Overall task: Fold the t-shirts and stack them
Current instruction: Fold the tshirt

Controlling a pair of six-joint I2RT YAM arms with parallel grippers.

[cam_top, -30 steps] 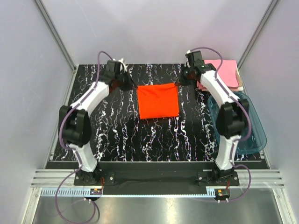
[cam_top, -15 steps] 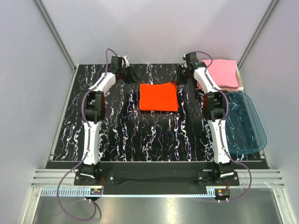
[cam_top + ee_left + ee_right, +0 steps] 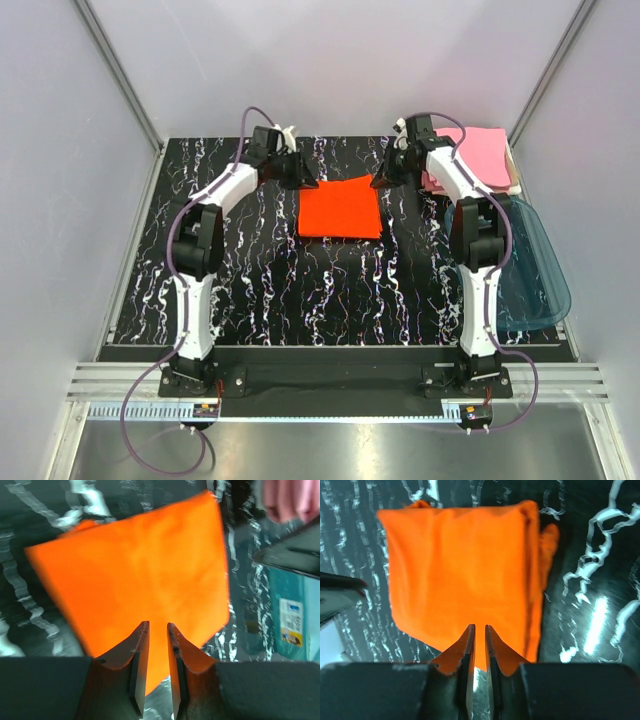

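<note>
The bright orange-red t-shirt [image 3: 340, 208] lies folded into a flat square at the back middle of the table. It fills the left wrist view [image 3: 135, 575] and the right wrist view [image 3: 465, 575]. My left gripper [image 3: 300, 172] hovers over its far left corner, jaws almost together with nothing between them [image 3: 157, 625]. My right gripper [image 3: 385, 174] hovers over its far right corner, jaws likewise almost together and empty [image 3: 479, 626]. The folded light pink t-shirts [image 3: 480, 158] lie stacked at the back right.
A translucent teal plastic tub [image 3: 527, 262] stands at the right edge of the black marbled table [image 3: 300, 290], and shows in the left wrist view [image 3: 295, 610]. Grey walls close in the back and sides.
Both grippers left the orange shirt's far corners, pulled back toward the rear, then came back over those corners. The shirt now lies as a shorter flat square.
</note>
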